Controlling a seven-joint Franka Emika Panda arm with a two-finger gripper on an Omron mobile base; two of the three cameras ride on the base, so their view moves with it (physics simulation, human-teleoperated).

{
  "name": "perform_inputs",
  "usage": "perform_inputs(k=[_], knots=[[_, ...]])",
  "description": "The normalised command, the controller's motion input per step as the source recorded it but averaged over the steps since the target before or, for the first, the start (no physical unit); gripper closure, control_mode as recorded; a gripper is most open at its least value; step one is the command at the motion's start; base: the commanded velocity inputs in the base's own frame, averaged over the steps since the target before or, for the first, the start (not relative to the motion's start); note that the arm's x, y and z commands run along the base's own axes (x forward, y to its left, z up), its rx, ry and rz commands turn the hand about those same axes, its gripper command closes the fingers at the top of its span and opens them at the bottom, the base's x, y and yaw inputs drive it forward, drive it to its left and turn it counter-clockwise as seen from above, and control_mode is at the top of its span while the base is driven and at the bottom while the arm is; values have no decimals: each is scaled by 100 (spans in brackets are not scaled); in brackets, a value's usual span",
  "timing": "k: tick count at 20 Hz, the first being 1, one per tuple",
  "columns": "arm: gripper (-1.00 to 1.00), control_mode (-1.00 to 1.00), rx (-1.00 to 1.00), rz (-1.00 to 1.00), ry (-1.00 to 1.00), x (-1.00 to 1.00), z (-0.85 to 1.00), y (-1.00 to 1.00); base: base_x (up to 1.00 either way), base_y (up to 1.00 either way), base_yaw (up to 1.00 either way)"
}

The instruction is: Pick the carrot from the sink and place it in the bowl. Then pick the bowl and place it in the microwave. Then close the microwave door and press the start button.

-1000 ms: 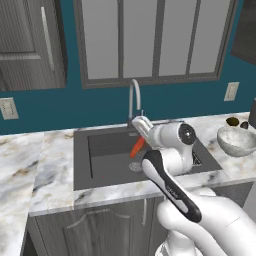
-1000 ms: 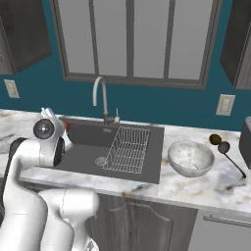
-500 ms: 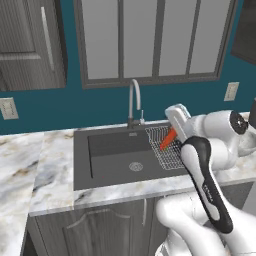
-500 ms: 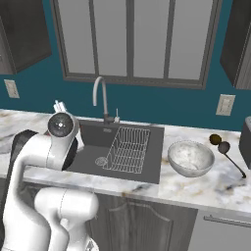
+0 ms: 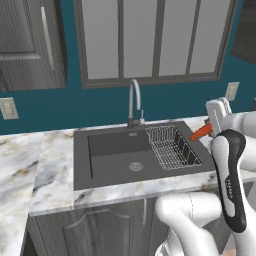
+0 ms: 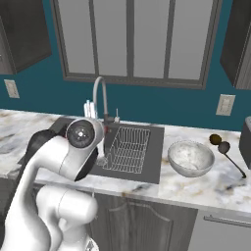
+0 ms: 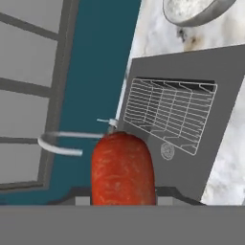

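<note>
We see the hand clenched on the carrot, which it carries in the air over the sink, not yet past the wire rack; in the hand view the carrot projects forward between the fingers, with the faucet and the rack below it and the bowl at the far edge. The bowl stands on the marble table to the right of the sink, well apart from the carrot, beside a dark ladle and a dark round item. We judge that the transport to the bowl is only partly done. Several failures seem possible from here. The carrot is tapered and smooth, so it may slip out of the fingers during a fast swing and fall into the rack or onto the table. If released too early or off-centre, it may strike the bowl's rim and bounce out. If the hand descends too low, it may push the bowl toward the ladle or the table edge. We cannot tell how deeply the fingers hold the carrot, since the fingertips are hidden behind it.
</note>
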Motion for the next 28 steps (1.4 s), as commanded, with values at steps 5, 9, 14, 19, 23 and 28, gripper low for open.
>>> perform_inputs(k=[5,9,14,19,23,28], knots=[[100,-100,7,-30,2,5,0,-94,0,0,0],[100,-100,2,-33,6,34,0,-79,0,0,0],[100,-100,1,-34,10,50,0,-74,0,0,0],[100,-100,1,-27,13,48,-5,-69,0,0,0],[100,-100,9,-11,8,38,-48,-87,0,0,0],[100,-100,10,0,17,81,-74,-63,0,0,0]])
